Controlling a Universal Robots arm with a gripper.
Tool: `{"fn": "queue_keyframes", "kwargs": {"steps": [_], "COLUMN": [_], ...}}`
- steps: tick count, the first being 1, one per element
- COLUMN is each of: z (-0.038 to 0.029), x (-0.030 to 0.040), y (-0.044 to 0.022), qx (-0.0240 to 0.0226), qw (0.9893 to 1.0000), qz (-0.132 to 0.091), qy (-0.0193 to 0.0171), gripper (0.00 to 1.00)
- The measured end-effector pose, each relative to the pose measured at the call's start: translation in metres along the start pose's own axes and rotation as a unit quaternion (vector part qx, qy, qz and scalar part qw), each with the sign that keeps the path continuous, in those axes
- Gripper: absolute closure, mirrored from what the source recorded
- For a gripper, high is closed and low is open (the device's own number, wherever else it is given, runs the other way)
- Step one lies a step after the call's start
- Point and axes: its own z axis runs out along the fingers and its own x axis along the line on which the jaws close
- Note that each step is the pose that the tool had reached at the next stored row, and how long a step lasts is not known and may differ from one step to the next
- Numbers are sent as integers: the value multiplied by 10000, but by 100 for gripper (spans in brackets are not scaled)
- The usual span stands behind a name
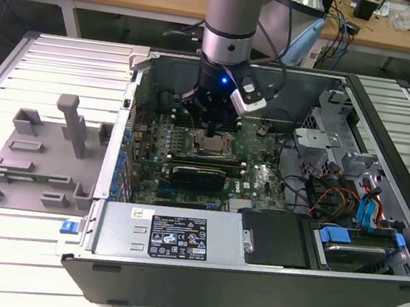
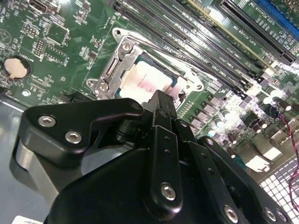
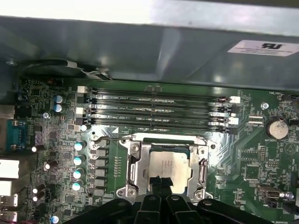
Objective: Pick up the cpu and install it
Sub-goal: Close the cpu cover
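The cpu (image 3: pixel 169 163), a silvery square chip, lies flat in the metal-framed socket (image 3: pixel 133 163) on the green motherboard. In the second wrist view the cpu (image 2: pixel 147 81) shows pale just beyond the black fingers. My gripper (image 3: pixel 161 181) hangs directly over the chip, its two black fingertips pressed together with nothing between them. I cannot tell whether the tips touch the chip's top. In the exterior view the gripper (image 1: pixel 212 128) reaches down into the open computer case above the cpu (image 1: pixel 212 144).
Several memory slots (image 3: pixel 159 109) run along the socket's far side, under the grey case wall (image 3: pixel 140 46). A coin battery (image 3: pixel 276 128) sits beside the socket. The power supply (image 1: pixel 172 236), loose cables (image 1: pixel 327 191) and a drive bay (image 1: pixel 351 239) crowd the case. A grey fixture (image 1: pixel 48 149) stands outside.
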Motion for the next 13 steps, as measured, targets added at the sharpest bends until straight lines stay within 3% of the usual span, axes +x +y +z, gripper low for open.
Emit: {"fn": "queue_keyframes", "kwargs": {"steps": [5, 13], "z": [66, 156], "x": [104, 158], "y": [6, 5], "qx": [0, -1], "qw": [10000, 10000], "qz": [4, 15], "qy": [0, 0], "gripper": [89, 89]}}
